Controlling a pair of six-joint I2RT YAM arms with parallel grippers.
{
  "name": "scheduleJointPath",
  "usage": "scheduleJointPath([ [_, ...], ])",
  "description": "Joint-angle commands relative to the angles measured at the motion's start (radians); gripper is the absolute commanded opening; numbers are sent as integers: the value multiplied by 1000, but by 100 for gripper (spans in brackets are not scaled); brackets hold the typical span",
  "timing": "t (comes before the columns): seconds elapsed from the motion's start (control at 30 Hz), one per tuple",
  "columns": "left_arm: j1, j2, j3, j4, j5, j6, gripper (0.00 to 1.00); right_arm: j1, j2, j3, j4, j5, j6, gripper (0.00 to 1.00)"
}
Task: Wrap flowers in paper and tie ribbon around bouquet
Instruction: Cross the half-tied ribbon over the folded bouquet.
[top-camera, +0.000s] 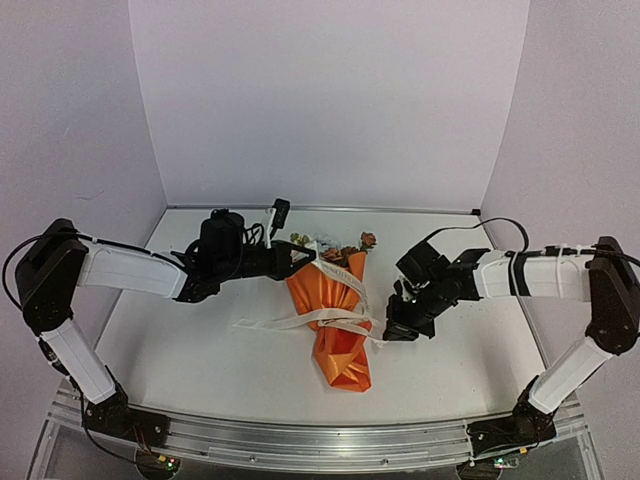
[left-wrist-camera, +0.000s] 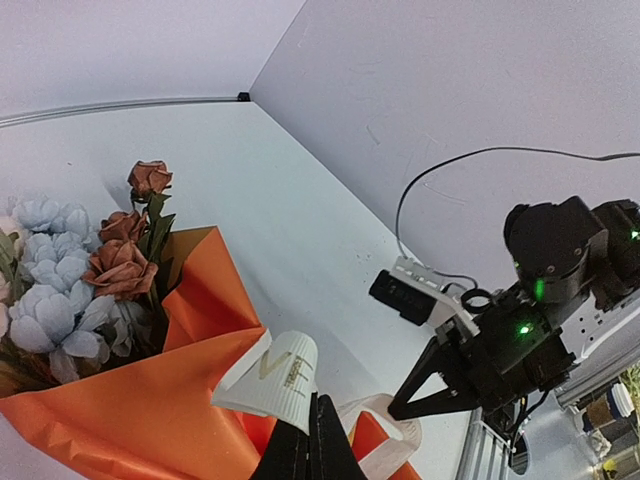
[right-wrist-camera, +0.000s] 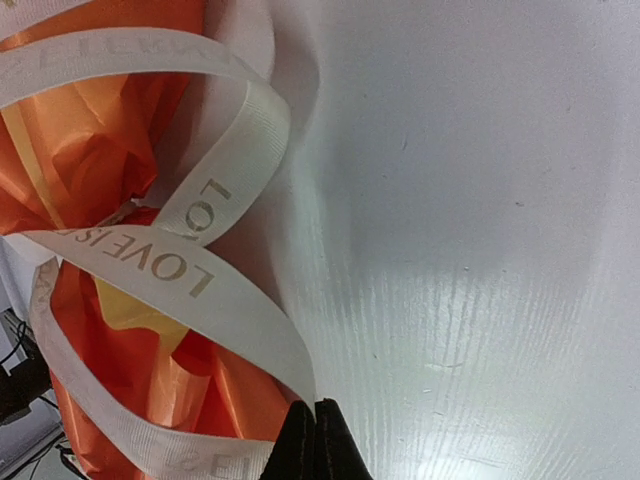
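Tying stage, wrapping apparently done. Bouquet (top-camera: 338, 315) flat at mid-table (top-camera: 200, 350), blooms (top-camera: 335, 248) at far end, ribbon (top-camera: 300, 323) looped loosely across paper (top-camera: 345, 365) waist. Left gripper (top-camera: 300, 262) pinched tight on ribbon end beside blooms; right gripper (top-camera: 388, 332) clamped on strand at bouquet's right flank. Next, probably: draw ends apart to cinch loop, without dragging bouquet or tearing thin paper.
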Motion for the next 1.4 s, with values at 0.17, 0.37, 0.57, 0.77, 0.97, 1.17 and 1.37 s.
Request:
scheduleJointPath([
  [0.17, 15, -127, -110, 64, 11, 11, 0, 7, -18, 218, -199, 96, -152, 0],
  [0.37, 15, -232, -136, -25, 158, 121, 0, -13, 110, 358, -241, 93, -190, 0],
  [0.57, -33, -260, -74, -242, 327, 256, 0, -51, 205, 461, -250, 53, -185, 0],
  [0.77, -167, -118, 127, -515, 396, 422, 0, -63, 288, 553, -258, 3, -174, 0],
  [0.97, -309, 84, 355, -756, 366, 572, 0, -64, 339, 615, -280, -25, -172, 0],
  [1.17, -384, 213, 500, -885, 369, 633, 3, -64, 364, 644, -302, -31, -177, 0],
  [1.37, -439, 287, 589, -904, 392, 648, 19, -65, 371, 655, -309, -28, -184, 0],
])
